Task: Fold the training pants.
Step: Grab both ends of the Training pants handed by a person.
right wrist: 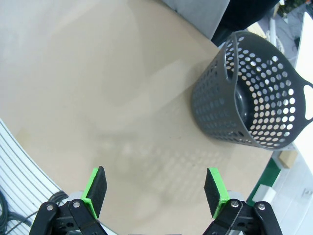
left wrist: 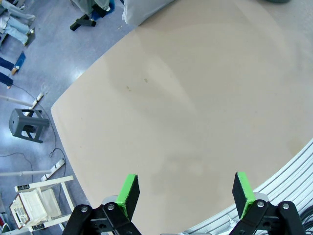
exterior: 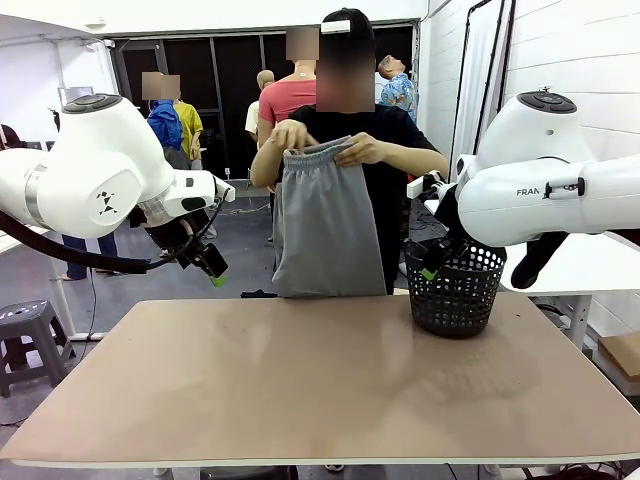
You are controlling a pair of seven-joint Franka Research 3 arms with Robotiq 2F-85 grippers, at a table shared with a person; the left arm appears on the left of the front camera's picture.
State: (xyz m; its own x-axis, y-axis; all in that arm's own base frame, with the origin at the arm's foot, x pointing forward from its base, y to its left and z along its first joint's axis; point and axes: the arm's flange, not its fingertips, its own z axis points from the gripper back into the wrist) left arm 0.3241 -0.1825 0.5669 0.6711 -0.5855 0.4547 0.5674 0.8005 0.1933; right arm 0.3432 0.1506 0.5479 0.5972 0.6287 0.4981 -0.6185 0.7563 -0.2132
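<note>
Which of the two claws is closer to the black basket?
The right claw: it hangs open just beside the basket. The left claw, also open, hangs far off on the opposite side.

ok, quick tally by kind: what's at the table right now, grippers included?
training pants: 1, held up by the person
black mesh basket: 1, on the table
grippers: 2, left gripper and right gripper, both open
Total: 4

Tan table (exterior: 300, 380), dark mesh basket (exterior: 455, 300) standing upright (far right corner)
</note>
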